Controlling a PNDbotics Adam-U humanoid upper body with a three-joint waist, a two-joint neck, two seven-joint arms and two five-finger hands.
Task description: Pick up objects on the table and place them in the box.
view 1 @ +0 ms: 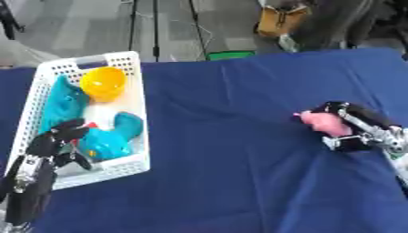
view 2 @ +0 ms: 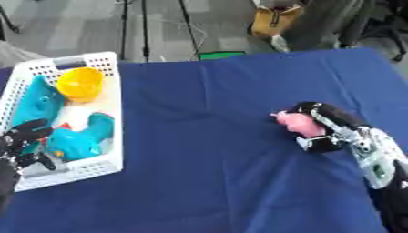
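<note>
Right robot hand [view 2: 323, 129] is curled round a pink toy [view 2: 296, 123] over the table [view 2: 207, 150]; left robot hand [view 1: 52, 145], fingers relaxed, rests at the basket [view 1: 127, 59].

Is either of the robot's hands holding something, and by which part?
The right hand has its fingers curled round the pink toy's rear; the left hand holds nothing.

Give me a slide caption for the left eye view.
Right hand grasps pink toy; left hand at white basket.
</note>
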